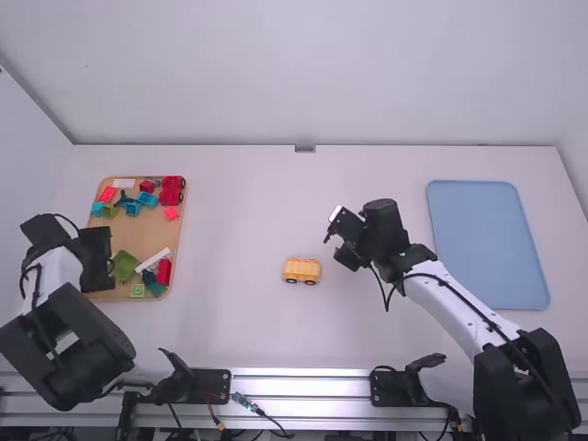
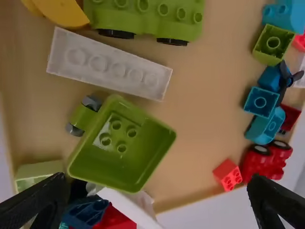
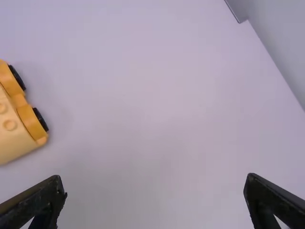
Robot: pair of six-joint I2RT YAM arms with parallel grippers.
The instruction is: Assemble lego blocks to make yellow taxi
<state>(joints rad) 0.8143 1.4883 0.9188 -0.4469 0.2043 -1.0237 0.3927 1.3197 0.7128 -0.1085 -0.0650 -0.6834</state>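
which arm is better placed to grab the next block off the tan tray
Left, I'd judge: its open hand hovers over the tan tray and its blocks. The right hand, also open, is nearer the yellow car, well away from the tray.

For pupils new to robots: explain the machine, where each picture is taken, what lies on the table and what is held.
The machine is two white-and-black robot arms at a white table. The high view looks down from above and behind them; each wrist view comes from a camera on its arm. The left arm's black gripper is open above a tan board of colourful plastic blocks. The right arm's black gripper is open near a small yellow wheeled block. To the right lies a flat light-blue rectangle. Nothing is held.
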